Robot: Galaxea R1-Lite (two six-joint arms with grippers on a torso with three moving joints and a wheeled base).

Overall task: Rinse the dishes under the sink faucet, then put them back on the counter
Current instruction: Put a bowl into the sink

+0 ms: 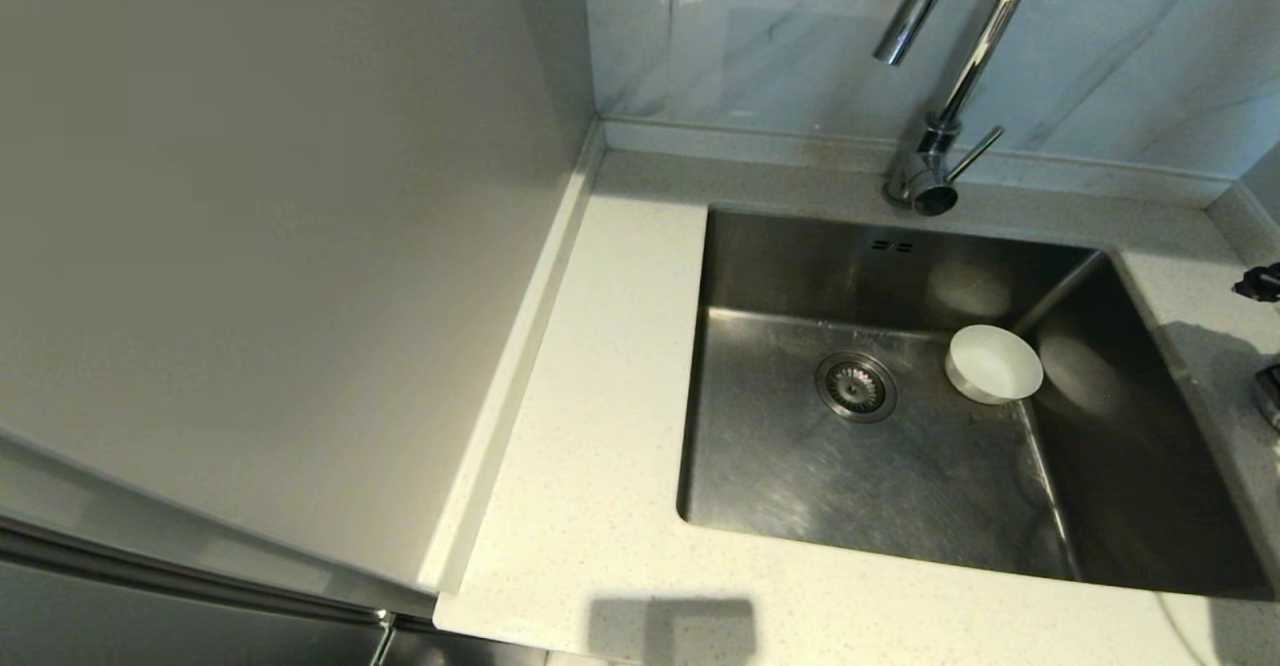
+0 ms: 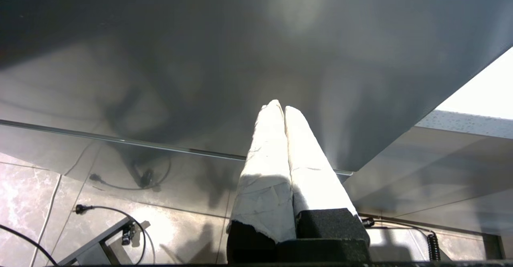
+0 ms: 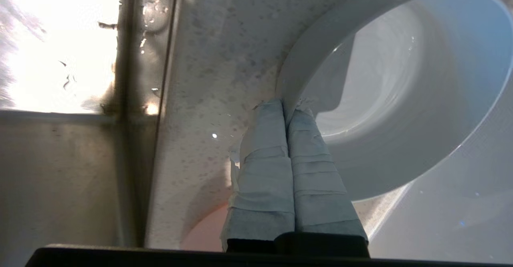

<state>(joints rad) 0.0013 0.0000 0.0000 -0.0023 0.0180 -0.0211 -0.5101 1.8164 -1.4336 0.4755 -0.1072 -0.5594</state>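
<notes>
In the right wrist view my right gripper [image 3: 286,107] is shut on the rim of a white dish [image 3: 400,78], one finger inside the wall and one outside. That dish is over the speckled counter [image 3: 208,58], beside the steel sink edge [image 3: 132,138]. A pale pink dish [image 3: 204,231] shows partly behind the fingers. In the head view another white dish [image 1: 993,364] sits upright in the sink [image 1: 800,486], close to its right wall. The chrome faucet [image 1: 950,66] arches over the back of the basin, with no water visible. My left gripper [image 2: 279,107] is shut on nothing.
The drain strainer [image 1: 856,386] lies mid-basin, left of the white dish. A tall pale panel [image 1: 280,246] walls off the counter's [image 1: 600,396] left side. Dark parts of the right arm [image 1: 1262,283] show at the right edge. The left arm hangs low beside a cabinet front [image 2: 200,58].
</notes>
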